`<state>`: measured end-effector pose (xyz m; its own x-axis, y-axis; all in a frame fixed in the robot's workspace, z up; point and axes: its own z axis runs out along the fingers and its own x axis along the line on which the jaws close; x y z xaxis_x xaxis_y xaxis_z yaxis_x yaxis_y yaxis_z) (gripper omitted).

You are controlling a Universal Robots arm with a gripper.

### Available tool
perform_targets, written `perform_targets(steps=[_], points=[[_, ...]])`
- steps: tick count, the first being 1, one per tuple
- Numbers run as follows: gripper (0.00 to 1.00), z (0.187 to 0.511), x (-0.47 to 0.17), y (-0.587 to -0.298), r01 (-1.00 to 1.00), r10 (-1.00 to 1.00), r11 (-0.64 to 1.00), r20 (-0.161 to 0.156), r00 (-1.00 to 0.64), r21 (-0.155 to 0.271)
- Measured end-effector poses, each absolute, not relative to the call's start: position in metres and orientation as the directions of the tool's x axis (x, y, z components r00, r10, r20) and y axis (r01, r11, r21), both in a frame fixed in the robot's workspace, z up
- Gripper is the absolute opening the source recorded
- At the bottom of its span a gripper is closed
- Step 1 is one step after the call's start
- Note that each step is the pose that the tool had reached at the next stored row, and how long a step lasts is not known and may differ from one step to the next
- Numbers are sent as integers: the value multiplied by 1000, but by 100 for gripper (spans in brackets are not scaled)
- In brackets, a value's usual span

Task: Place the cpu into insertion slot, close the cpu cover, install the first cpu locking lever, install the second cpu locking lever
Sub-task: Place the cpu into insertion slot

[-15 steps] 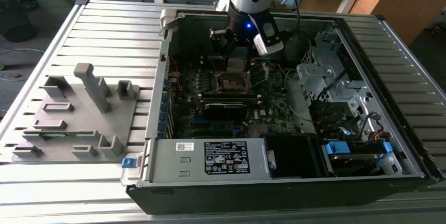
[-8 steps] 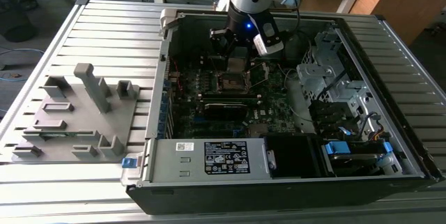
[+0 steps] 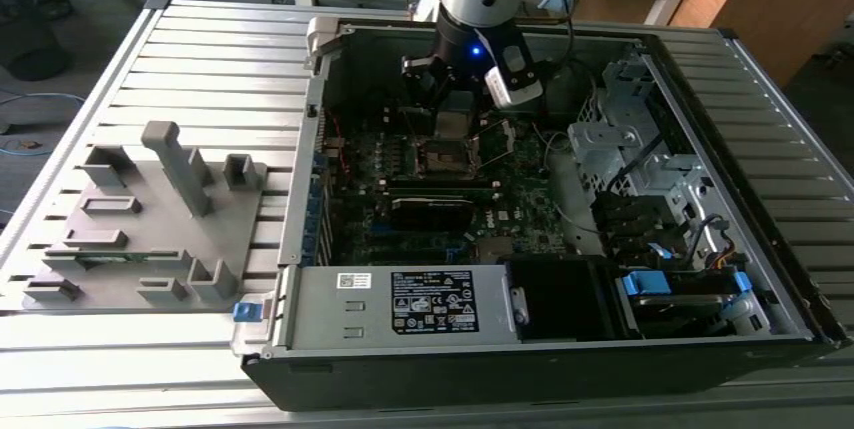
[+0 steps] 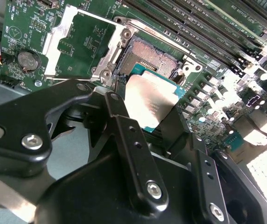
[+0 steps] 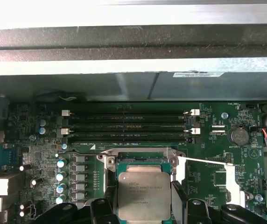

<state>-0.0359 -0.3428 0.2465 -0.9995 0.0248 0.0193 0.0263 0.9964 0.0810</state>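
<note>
1. grey fixture tray (image 3: 147, 219), on the slatted tabletop (image 3: 200, 39): well away from my pincer, outside the open computer case (image 3: 561, 374).
2. cpu cover (image 4: 54, 44): thin silver frame, folded open, lying just beyond my pincer and beside the slot.
3. pincer (image 5: 144, 207): mine, closed on the cpu (image 5: 144, 193), with the fingers (image 5: 109, 205) clamping two opposite edges.
4. cpu: a light, stiff, thin plate. The smooth metal top is likely slippery, and I judge the underside contacts delicate. Hold by the edges only, level, with modest force.
5. insertion slot (image 4: 154, 58): uncovered, just ahead of my pincer and partly under the cpu's leading edge. Whether they touch, I cannot tell.
</note>
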Motion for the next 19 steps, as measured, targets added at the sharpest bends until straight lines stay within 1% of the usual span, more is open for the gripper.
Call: perform_targets(steps=[15,19], points=[[54,241,-36,-340,28,27,996,19,-999,81],[54,240,-36,-340,68,67,994,19,-998,81]])
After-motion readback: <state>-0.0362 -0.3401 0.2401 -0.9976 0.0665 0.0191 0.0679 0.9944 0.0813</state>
